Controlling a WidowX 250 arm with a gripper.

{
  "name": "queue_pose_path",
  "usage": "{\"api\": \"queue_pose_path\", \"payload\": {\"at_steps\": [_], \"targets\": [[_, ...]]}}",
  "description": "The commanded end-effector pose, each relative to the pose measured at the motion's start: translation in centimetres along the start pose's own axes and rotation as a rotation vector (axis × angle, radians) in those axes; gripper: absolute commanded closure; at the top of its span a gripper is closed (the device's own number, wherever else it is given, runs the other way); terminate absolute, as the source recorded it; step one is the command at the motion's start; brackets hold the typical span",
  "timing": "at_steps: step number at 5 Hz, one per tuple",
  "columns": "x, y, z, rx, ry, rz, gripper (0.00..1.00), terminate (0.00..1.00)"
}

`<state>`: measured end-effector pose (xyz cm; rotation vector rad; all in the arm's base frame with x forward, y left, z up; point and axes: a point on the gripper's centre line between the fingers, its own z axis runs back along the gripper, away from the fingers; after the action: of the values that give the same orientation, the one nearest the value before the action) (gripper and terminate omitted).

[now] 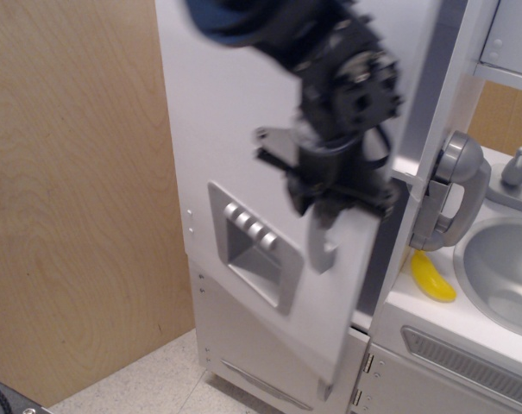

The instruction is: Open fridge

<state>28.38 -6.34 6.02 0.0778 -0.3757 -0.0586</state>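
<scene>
The tall white fridge (217, 103) fills the middle of the view. Its large door (269, 302) stands partly swung out to the left, with a dark gap showing along its right edge. The grey ice-dispenser panel (254, 246) with buttons faces left at an angle. My black gripper (328, 203) is shut on the long grey vertical handle (321, 246), whose lower end sticks out below the fingers. The arm is blurred by motion. The inside of the fridge is hidden.
A smaller lower white door (243, 354) sits under the big door. To the right is a white sink cabinet with a grey vent (468, 358), a grey sink bowl (502, 272), a grey toy phone (450, 203) and a yellow banana (433, 278). A wooden wall (71, 198) stands at left.
</scene>
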Motion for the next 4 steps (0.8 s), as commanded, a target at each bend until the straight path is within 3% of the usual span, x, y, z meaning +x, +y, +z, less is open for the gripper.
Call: {"api": "queue_pose_path", "payload": {"at_steps": [1, 2, 3, 4], "targets": [[-3.0, 0.9, 3.4, 0.015, -0.018, -0.077, 0.00, 0.00], [-4.6, -0.2, 4.5, -0.003, 0.067, -0.037, 0.00, 0.00], [-6.1, -2.4, 5.3, -0.023, 0.122, -0.103, 0.00, 0.00], [-5.7, -5.1, 4.7, -0.018, 0.123, -0.158, 0.00, 0.00]]}}
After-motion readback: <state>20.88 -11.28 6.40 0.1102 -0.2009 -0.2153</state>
